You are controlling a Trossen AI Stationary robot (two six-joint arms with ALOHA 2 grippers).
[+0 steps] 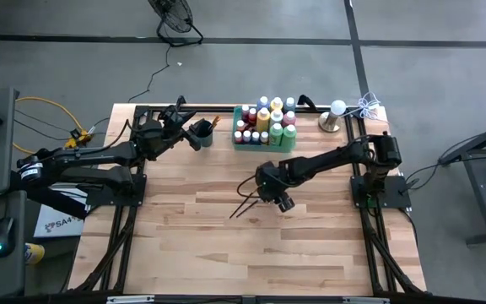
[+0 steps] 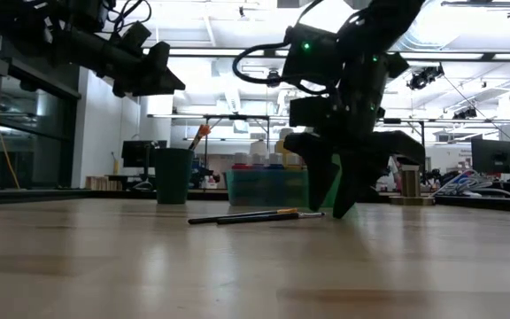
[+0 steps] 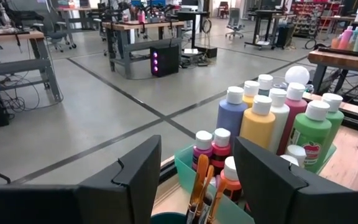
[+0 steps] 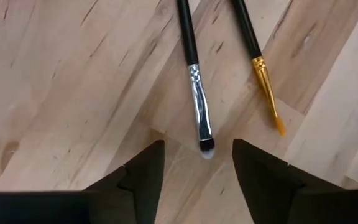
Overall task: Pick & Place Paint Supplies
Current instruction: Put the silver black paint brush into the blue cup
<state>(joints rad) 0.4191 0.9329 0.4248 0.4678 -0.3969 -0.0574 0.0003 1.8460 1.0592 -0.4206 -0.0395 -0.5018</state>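
Note:
Two thin dark-handled paintbrushes lie flat side by side on the wooden table [image 1: 310, 245], one with a silver ferrule [image 4: 196, 87] and one with a gold ferrule [image 4: 263, 71]; the pair [image 2: 255, 215] also shows in the low view. My right gripper [image 4: 197, 144] points steeply down over their bristle ends, open, with the silver brush's tip between its fingers and just above the table [image 2: 333, 206]. My left gripper [image 3: 197, 143] hangs open and level above the dark round cup [image 1: 202, 133], which holds more brushes [image 3: 199, 183]. Paint bottles [image 3: 272, 121] stand in the green tray [image 1: 245, 142].
The green tray with its several bottles stands at the table's far middle, the cup just left of it [image 2: 173, 175]. A pale round-topped object [image 1: 334, 114] stands at the far right. Bare wood stretches from the brushes to the near edge.

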